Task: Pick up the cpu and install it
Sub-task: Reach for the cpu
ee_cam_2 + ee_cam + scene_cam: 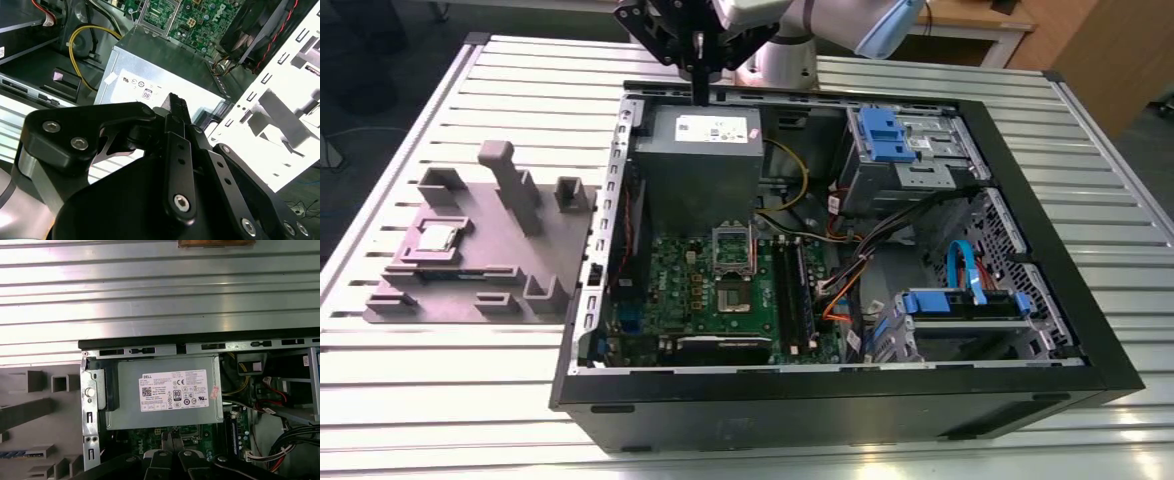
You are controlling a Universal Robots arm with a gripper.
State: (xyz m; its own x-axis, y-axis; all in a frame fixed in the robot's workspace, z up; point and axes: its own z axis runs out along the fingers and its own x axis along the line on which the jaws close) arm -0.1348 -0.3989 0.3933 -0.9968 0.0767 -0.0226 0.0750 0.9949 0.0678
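My gripper (704, 97), closed on nothing, hangs above the rim of the computer case (854, 92). The cpu (440, 237) lies flat in a recess of the fixture block (467, 300), by the edge of the table (520, 60) at the exterior view's left: seated, I judge, for pickup.

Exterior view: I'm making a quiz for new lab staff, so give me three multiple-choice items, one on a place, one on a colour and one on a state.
1. Where is the cpu?
A) on the grey-mauve block
B) in the motherboard socket
C) in the gripper
2. What colour are the drive brackets in the computer case?
A) red
B) blue
C) orange
3. How is the computer case?
A) side panel shut
B) side open, parts exposed
C) standing upright

Answers:
1 A: the cpu lies on the grey-mauve block, at the exterior view's left of the case.
2 B: the drive brackets are plainly blue.
3 B: the computer case lies flat with its inside in view.
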